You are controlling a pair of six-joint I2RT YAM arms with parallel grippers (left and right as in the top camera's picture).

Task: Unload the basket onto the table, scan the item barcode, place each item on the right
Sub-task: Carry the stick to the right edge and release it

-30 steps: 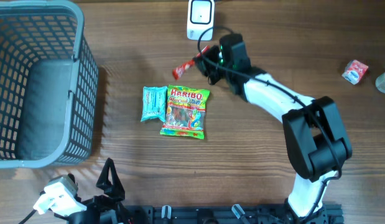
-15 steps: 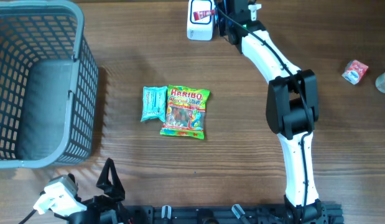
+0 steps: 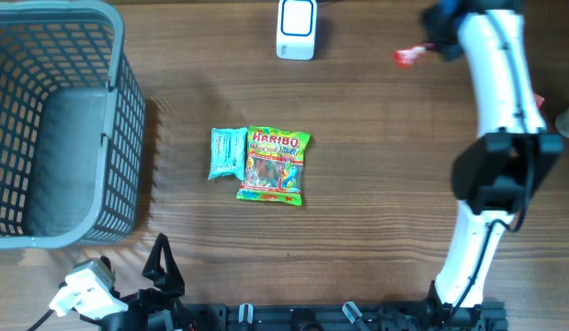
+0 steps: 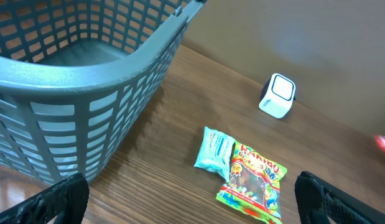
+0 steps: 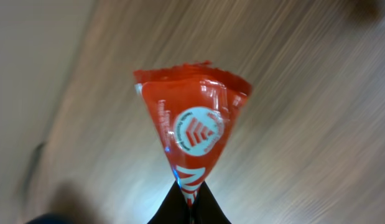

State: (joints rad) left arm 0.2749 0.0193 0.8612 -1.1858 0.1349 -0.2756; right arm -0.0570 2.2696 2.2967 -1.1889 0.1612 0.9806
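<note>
Packet, red [image 5: 192,140], pinched at its tip in right gripper [image 5: 190,204]; upper right of overhead view
Scanner [image 3: 296,28] upper centre, well apart from packet; left gripper [image 4: 192,186] spread wide, holding nothing

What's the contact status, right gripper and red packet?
Touching. The right wrist view shows the right gripper pinching the red packet by its bottom corner.

The red packet [image 5: 192,134] looks glossy, the table [image 3: 376,184] wood-grained, the basket [image 3: 128,156] plastic.
</note>
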